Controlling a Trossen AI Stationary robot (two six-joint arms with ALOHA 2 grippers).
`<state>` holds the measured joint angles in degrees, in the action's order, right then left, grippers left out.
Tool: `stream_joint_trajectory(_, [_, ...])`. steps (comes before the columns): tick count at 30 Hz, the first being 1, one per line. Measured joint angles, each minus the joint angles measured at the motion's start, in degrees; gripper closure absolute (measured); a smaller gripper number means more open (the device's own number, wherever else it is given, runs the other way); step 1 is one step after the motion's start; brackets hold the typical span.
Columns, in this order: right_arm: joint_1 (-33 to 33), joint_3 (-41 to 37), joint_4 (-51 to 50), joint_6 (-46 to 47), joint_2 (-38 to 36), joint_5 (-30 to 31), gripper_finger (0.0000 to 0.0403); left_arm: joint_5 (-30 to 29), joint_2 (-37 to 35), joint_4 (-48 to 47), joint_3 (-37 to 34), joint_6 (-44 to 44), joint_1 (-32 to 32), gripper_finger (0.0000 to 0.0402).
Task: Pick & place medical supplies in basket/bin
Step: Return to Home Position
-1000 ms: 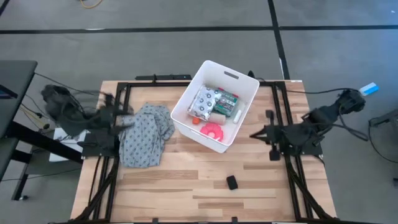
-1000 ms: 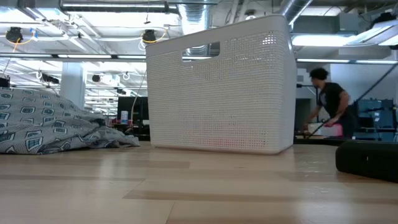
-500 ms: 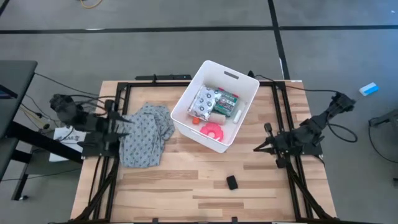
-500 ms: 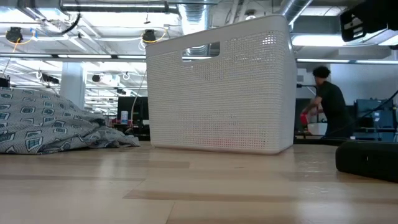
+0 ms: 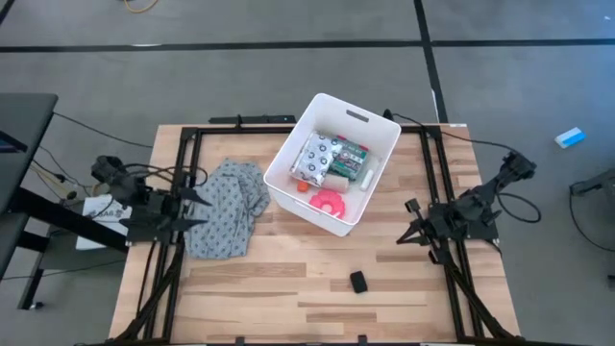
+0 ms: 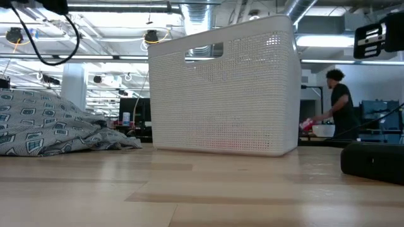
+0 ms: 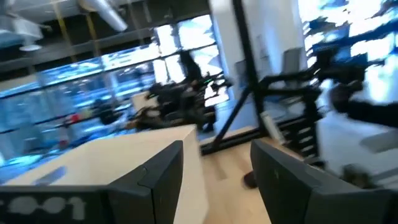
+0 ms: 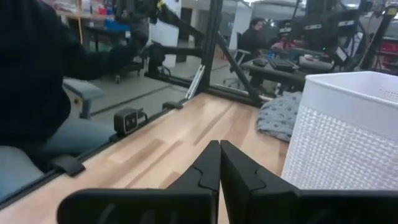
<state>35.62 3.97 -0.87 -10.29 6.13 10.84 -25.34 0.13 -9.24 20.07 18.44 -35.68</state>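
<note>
We're seeing the white plastic bin [image 5: 293, 136] sitting upper centre of the high view on the plank wood table [image 5: 288, 298], its walls finely perforated. Lying inside: clear spotted packet [image 5: 315, 159], green-red printed box [image 5: 351, 154], pink round disc [image 5: 327, 201]. Left gripper [image 7: 217, 152] is hovering at frame left, fingers spread. Right gripper [image 8: 219, 149] is at frame right, fingers pressed together. Crumpled grey patterned cloth [image 5: 226, 207] is lying left of the bin.

A grey patterned cloth [image 5: 227, 208] lay crumpled on the wooden table [image 5: 288, 293]'s left side, a small black block [image 5: 358, 282] right of its middle, a person [image 6: 341, 107] beyond it.
</note>
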Motion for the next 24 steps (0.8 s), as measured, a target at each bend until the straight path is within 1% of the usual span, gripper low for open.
stream_joint_trajectory(3, [0.0,-1.3,-0.1,0.7,-2.4,0.0,0.0402,2.1,0.4,3.1,-2.9,-1.1,0.0,0.0223])
stream_joint_trajectory(6, [-0.1,-2.4,0.6,1.4,-3.7,0.4,0.0401,2.1,0.4,8.7,-6.8,-1.6,0.0,0.0223])
stream_joint_trajectory(10, [-0.1,-2.4,0.7,6.0,-3.6,1.0,0.0402,-2.0,0.3,14.4,-13.2,-1.6,0.1,0.0223])
stream_joint_trajectory(13, [-0.1,-2.4,0.7,6.2,-3.5,1.0,0.0399,-4.2,0.1,19.6,-17.0,-1.9,0.1,0.0223])
stream_joint_trajectory(15, [-0.1,-2.4,0.7,6.2,-3.5,1.0,0.0397,-4.5,0.1,19.7,-19.4,-3.0,0.1,0.0223])
stream_joint_trajectory(18, [-0.1,-2.4,0.7,6.2,-3.5,1.1,0.0398,-3.2,0.4,14.3,-19.4,-9.1,0.1,0.0223])
stream_joint_trajectory(21, [-0.1,-2.4,0.7,6.3,-3.5,1.1,0.0399,-3.2,1.5,14.5,-19.4,-12.5,0.1,0.0223])
stream_joint_trajectory(24, [-0.1,-2.4,0.6,6.2,-3.5,1.1,0.0398,-4.5,1.4,14.3,-19.4,-14.4,0.1,0.0223])
